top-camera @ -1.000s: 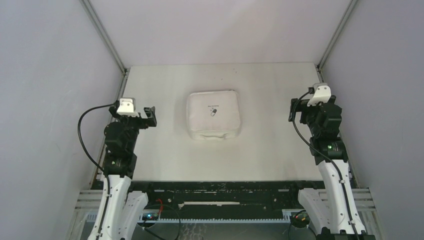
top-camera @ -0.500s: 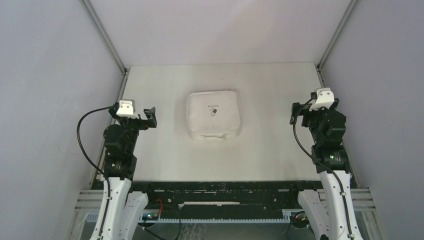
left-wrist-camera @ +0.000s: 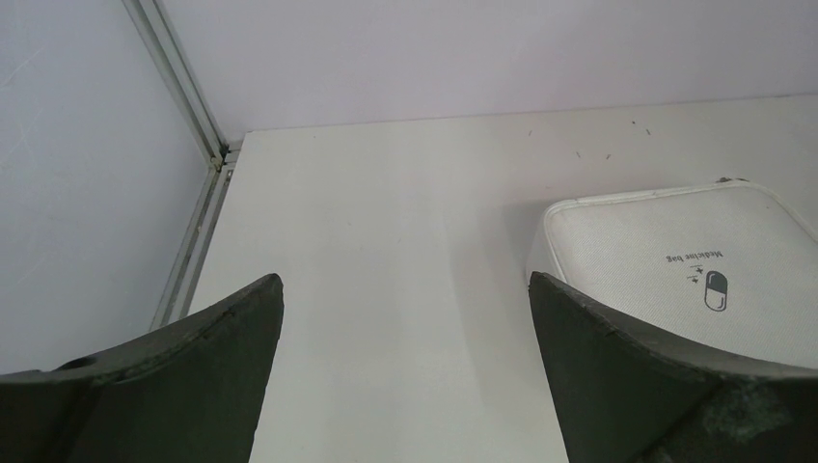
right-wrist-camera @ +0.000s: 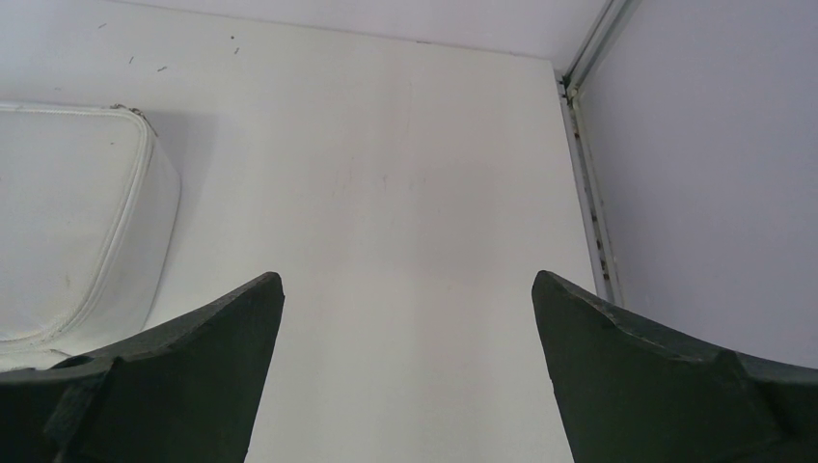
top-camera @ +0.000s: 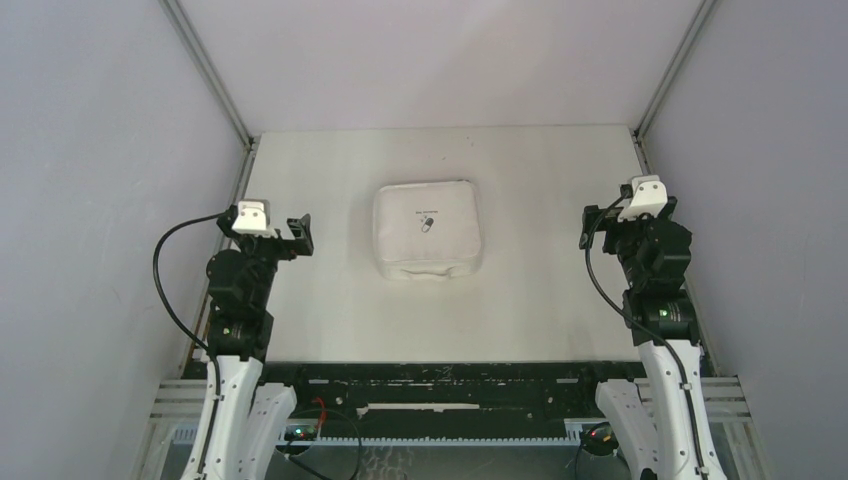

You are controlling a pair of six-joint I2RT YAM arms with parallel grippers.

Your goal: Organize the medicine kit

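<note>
- The medicine kit (top-camera: 426,232) lay closed, lid up, at the middle of the bench (top-camera: 520,300).
- The left fingers (left-wrist-camera: 193,386) stood spread wide, holding nothing, well apart from the kit.
- The right fingers (right-wrist-camera: 656,386) stood equally wide, empty.

Bare table (top-camera: 330,170) lies ahead of the left gripper (left-wrist-camera: 405,289) and right gripper (right-wrist-camera: 405,285), both spread wide. The medicine kit (top-camera: 426,232) blocks inward of each; walls (top-camera: 100,150) stand just outward.
</note>
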